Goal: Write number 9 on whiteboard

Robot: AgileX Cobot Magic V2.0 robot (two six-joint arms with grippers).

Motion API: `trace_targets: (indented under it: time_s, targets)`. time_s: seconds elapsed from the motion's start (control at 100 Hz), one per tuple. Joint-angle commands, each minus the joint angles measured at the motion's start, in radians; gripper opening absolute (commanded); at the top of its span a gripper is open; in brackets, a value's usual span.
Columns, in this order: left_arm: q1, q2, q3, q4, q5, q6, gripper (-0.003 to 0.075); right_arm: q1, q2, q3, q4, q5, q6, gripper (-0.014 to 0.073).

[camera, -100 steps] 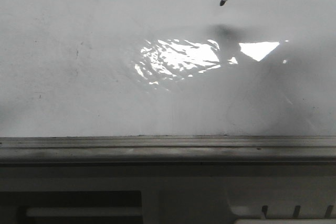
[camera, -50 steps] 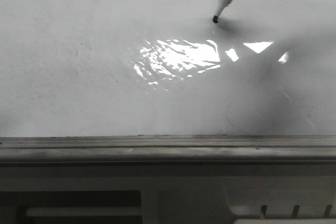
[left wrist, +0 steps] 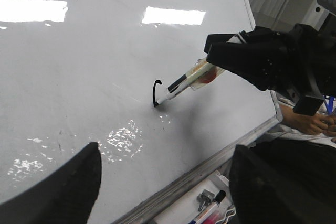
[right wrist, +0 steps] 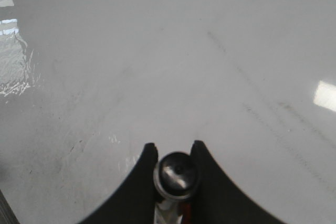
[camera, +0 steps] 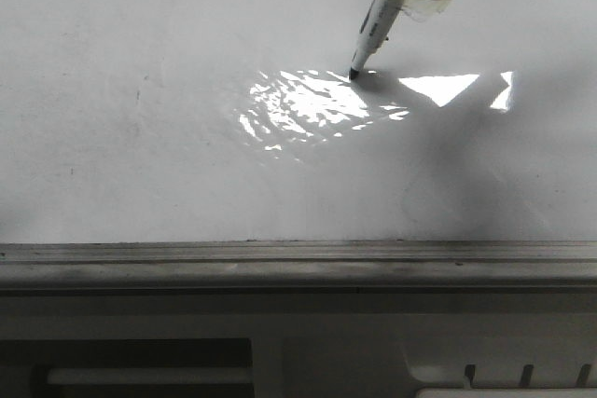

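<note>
Glossy white whiteboard (camera: 187, 156) filling nearly every view, faintly smudged and scratched, with crinkled bright glare patches just beside the pen tip. Grey metal rail (camera: 298, 263) along the board's near edge, straight and dull. Below the rail in the left wrist view, a tray (left wrist: 205, 208) holding a few spare markers, partly hidden.

Slim white-barrelled marker pen (camera: 378, 20) with a black tip, tilted steeply, tip touching the board at the rim of the glare. Something orange-red wrapped in clear film around the barrel where held. Rounded, shiny butt end of the pen seen end-on in the right wrist view, wedged between two dark curved fingers (right wrist: 137, 182).

Right gripper (left wrist: 226, 56) black, angular, matte, clenched around the pen's upper barrel. Left gripper (left wrist: 163, 182) seen only as two dark blurred finger shapes set well apart, spread wide and holding nothing, hovering above the board near the rail.

Start of the number 9 (left wrist: 156, 94) visible in the left wrist view only: a thin black curved stroke, a hook bending over at the top and running down to the pen tip, touching it. Loop not closed, no tail drawn. In the front view the stroke cannot be made out against the glare and the pen's grey shadow.

Wide bare board on every side of the pen tip, the rail well apart from it. Beyond the board's far side edge, blurred room background and part of a person's hand (left wrist: 310, 124) past the right gripper.
</note>
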State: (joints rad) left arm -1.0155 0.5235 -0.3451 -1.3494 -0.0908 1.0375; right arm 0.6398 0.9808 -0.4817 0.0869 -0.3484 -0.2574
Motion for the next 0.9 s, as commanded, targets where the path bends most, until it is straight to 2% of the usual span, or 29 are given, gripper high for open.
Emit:
trace_targets:
  time_s: [0.0, 0.21, 0.89]
  targets:
    - [-0.006, 0.002, -0.029, 0.003, 0.005, -0.007, 0.0473, -0.02, -0.007, -0.02, 0.01, 0.058, -0.037, -0.0069]
    - [-0.006, 0.002, -0.029, 0.003, 0.005, -0.007, 0.0473, -0.073, -0.011, -0.077, 0.01, 0.146, -0.08, -0.0069]
    - [-0.006, 0.002, -0.029, 0.003, 0.005, -0.007, 0.0473, -0.078, 0.02, -0.175, -0.011, 0.069, -0.084, -0.0069]
